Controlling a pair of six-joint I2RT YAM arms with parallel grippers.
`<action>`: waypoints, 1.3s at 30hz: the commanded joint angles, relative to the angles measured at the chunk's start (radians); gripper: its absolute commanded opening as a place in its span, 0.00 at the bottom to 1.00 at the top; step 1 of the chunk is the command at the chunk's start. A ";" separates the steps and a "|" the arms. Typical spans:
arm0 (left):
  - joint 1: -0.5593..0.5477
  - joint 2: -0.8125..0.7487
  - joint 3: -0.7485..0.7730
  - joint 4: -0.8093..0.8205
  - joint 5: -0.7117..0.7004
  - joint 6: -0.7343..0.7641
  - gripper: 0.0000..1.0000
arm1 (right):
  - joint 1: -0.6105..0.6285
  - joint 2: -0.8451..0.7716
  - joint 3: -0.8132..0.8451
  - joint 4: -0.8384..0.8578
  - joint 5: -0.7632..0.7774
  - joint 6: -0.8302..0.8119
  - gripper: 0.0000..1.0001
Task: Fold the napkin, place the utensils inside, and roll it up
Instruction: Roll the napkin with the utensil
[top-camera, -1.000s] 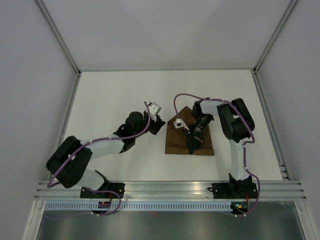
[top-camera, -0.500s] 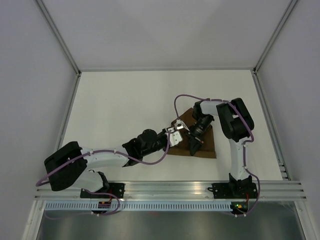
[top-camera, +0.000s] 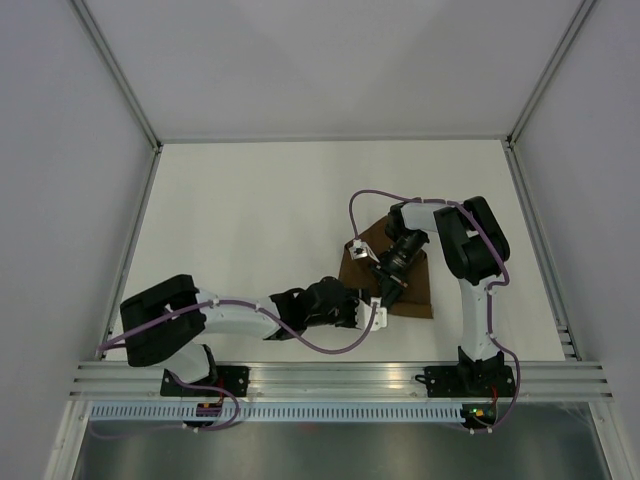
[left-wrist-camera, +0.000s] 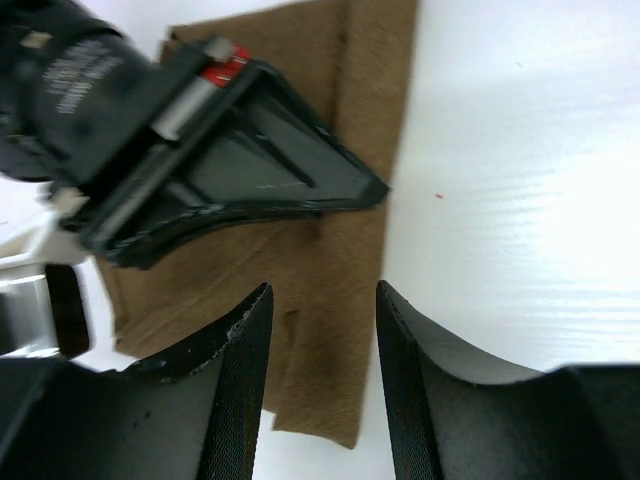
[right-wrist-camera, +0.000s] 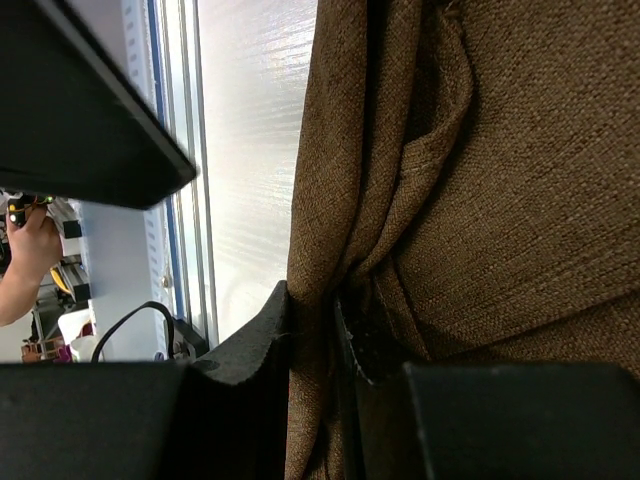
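Closest to me runs the ribbed aluminium rail (top-camera: 330, 375) along the near edge, with both arm bases bolted to it. Beyond it lies the table (top-camera: 250, 200), a plain white matte top, bare over most of its width.

The left arm (top-camera: 230, 318) lies low and stretched across to the right, just above the surface. The left gripper (top-camera: 372, 312) hangs over the near left corner of the napkin (top-camera: 418, 285). Its fingers (left-wrist-camera: 240, 380) stand apart with nothing between them; only brown cloth and white tabletop show below the gap.

The napkin sits right of centre on the table, in front of the right arm's base. It is folded and bunched rather than flat, with a long doubled edge on its near side.

The right gripper (top-camera: 388, 295) points down into the cloth from the far side. Its black fingers (right-wrist-camera: 270, 330) are closed on a gathered ridge of the fabric, and wrinkles run away from the pinch.

Farther back the white top runs on to pale grey wall panels (top-camera: 330, 60) held in slim metal posts (top-camera: 115, 70) at the corners. The right wrist view looks back past the rail, and someone's hand (right-wrist-camera: 30, 250) shows there at the edge.
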 joint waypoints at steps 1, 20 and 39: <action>-0.014 0.054 0.049 -0.026 0.048 0.081 0.51 | -0.003 0.022 -0.023 0.208 0.167 -0.047 0.04; -0.022 0.244 0.112 0.061 0.066 0.144 0.52 | -0.003 0.020 -0.027 0.217 0.174 -0.040 0.04; -0.016 0.345 0.302 -0.261 0.155 0.041 0.02 | -0.003 -0.027 -0.057 0.298 0.196 0.022 0.14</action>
